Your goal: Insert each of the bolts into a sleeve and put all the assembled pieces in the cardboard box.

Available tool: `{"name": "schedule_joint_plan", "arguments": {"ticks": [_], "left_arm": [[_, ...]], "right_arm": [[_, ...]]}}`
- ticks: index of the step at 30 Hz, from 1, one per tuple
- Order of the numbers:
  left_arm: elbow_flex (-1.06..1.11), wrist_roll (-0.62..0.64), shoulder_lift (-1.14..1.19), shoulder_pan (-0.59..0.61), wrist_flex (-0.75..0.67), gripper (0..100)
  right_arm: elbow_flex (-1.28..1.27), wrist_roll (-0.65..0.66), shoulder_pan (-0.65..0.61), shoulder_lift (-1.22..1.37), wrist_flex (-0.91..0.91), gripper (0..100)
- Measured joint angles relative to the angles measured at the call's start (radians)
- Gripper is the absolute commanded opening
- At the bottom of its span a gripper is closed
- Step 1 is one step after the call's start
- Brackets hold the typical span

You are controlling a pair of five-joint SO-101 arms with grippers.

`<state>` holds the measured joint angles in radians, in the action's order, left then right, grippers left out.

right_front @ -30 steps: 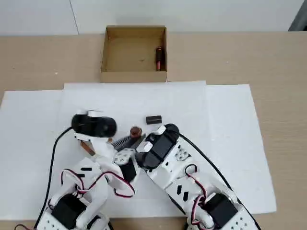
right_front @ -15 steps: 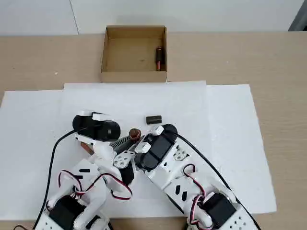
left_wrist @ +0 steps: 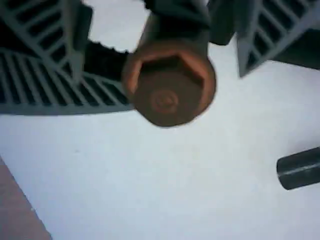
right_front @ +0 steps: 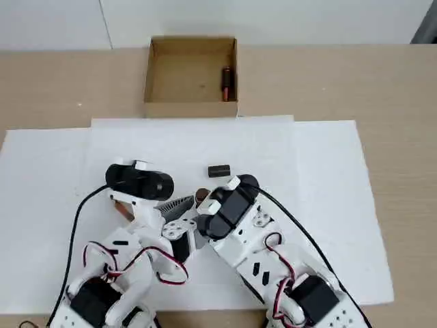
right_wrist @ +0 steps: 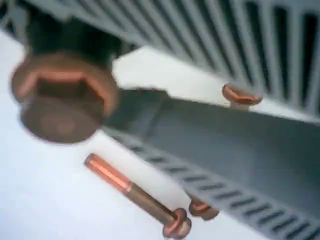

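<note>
Since the copper bolt [left_wrist: 169, 82] seemingly needed seating in its dark sleeve [left_wrist: 175, 15], the left gripper [left_wrist: 175, 35] held its jaws open around the bolt head, over the middle of the counter; whether the right gripper [right_wrist: 95, 70] grasped anything could not be told.

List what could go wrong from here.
Both arms crowd tightly around the bolt head; a bump between them could knock it loose. A loose bolt lies on the paper close by and could be swept aside. The spare sleeve sits just beyond the arms and could be nudged away.
</note>
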<state>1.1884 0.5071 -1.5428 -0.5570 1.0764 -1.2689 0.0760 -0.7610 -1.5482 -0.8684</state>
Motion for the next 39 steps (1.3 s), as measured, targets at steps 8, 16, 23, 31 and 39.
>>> {"name": "schedule_joint_plan", "arguments": {"ticks": [8,16,23,31,39], "left_arm": [[-0.106,-0.064,-0.002,-0.003,0.003,6],[-0.127,-0.15,-0.002,0.008,0.003,1],[-0.124,-0.324,-0.002,0.242,0.003,1],[0.058,-0.517,-0.002,0.466,0.003,1],[0.239,-0.594,-0.002,0.483,-0.057,1]], "right_arm": [[0.002,0.0,-0.006,0.0,0.0,0.2],[0.002,0.0,-0.006,0.0,0.0,0.2],[0.002,0.0,0.103,0.0,-0.008,0.2],[0.057,-0.094,0.265,0.054,-0.009,0.2],[0.433,-0.126,0.275,0.48,-0.009,0.3]]}}
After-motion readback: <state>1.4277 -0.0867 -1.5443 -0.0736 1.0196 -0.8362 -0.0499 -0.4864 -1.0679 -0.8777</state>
